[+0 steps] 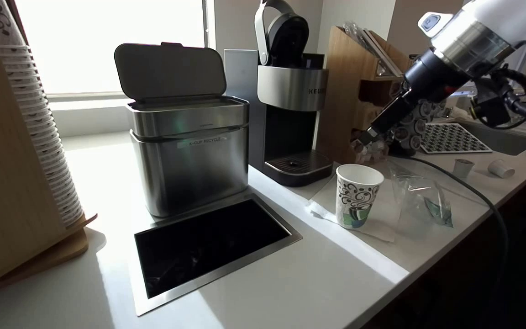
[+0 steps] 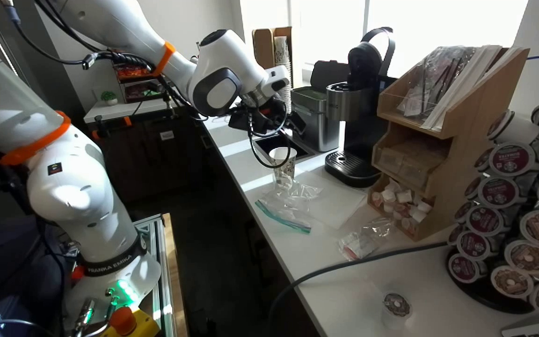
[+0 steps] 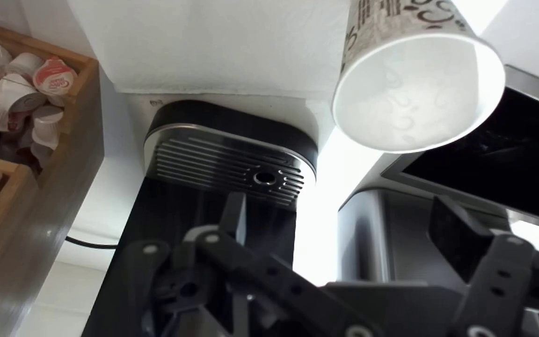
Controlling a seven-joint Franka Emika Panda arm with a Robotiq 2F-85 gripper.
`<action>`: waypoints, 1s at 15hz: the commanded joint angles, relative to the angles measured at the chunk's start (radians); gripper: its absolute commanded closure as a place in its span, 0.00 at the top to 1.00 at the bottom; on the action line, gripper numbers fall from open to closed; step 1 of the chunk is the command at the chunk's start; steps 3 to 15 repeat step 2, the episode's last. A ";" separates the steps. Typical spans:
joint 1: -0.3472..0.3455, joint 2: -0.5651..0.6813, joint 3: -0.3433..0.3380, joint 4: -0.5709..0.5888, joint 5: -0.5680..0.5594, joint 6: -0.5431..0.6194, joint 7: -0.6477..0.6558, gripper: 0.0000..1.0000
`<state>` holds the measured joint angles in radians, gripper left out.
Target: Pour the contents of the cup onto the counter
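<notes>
The cup [image 1: 358, 197], white paper with a green and dark printed pattern, stands upright on a thin white sheet on the counter [image 1: 263, 283]. The cup also shows in an exterior view [image 2: 284, 169], partly behind a cable. In the wrist view the cup [image 3: 419, 93] shows its open mouth and pale inside; I make out no contents. My gripper [image 1: 372, 133] is above and beside the cup, apart from it, near the coffee maker. In the wrist view the gripper [image 3: 347, 227] has its fingers wide apart with nothing between them.
The coffee maker [image 1: 294, 87] and a steel recycle bin [image 1: 194, 164] stand behind the cup. A dark cut-out [image 1: 213, 244] lies beside it. A clear plastic bag [image 2: 288, 201] lies near the cup. A wooden organizer [image 2: 466, 140] and a pod carousel [image 2: 508, 224] stand further along.
</notes>
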<state>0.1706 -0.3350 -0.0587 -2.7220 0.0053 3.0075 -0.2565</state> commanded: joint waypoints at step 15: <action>-0.003 -0.018 0.007 0.001 -0.008 -0.022 0.012 1.00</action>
